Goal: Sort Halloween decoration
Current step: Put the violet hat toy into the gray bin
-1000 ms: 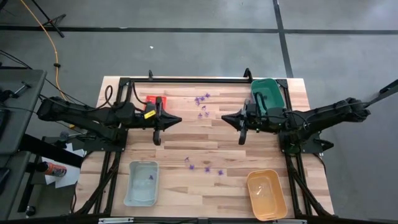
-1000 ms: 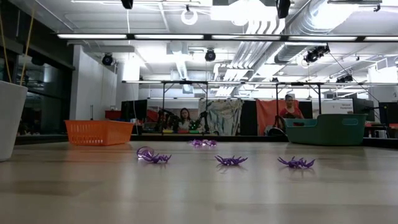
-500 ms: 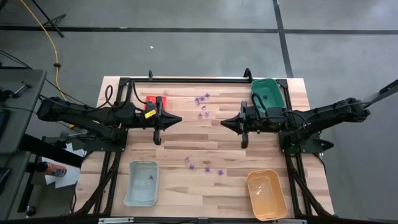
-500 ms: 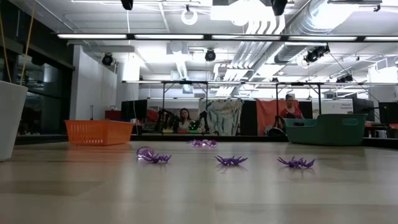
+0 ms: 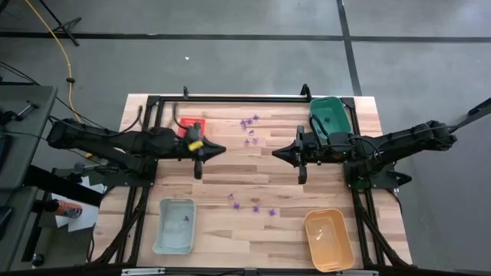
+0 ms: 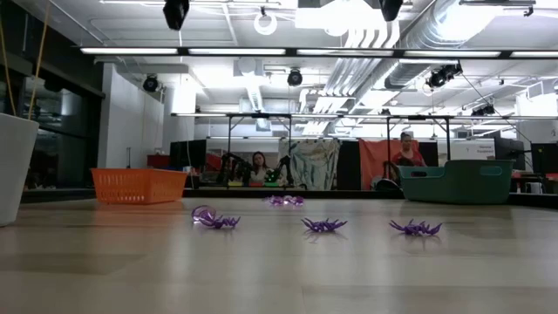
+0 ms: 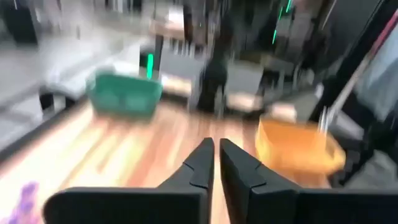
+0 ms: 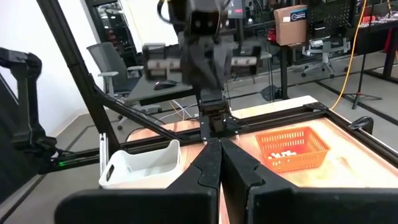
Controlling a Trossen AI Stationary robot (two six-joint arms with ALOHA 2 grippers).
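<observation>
Four trays are set near the corners of the wooden table (image 5: 230,165). The red tray (image 5: 186,123) is largely covered by the left arm, and its contents cannot be made out from above (in the right wrist view it appears as an orange-red basket with a few whitish pieces inside). The green tray (image 5: 329,115) sits at the far right corner, with a small dark speck or two on its floor. In the pale blue tray (image 5: 175,225) one small purple piece is seen; the orange tray (image 5: 329,239) shows nothing that can be told.

The Halloween decoration (image 5: 250,132) is scattered loose on the wood in two groups — one cluster between the red and green trays, and another (image 5: 253,205) between the pale blue and orange trays. In the low view these pieces (image 6: 323,225) are seen as tiny purple spiders with splayed legs, lying flat and apart from one another.

The left gripper (image 5: 198,174) is held above the bare table beside the red tray, its fingers almost together with only a thin slit between them, nothing held. The right gripper (image 5: 301,177) is held opposite, beside the green tray, fingers pressed together and empty.
</observation>
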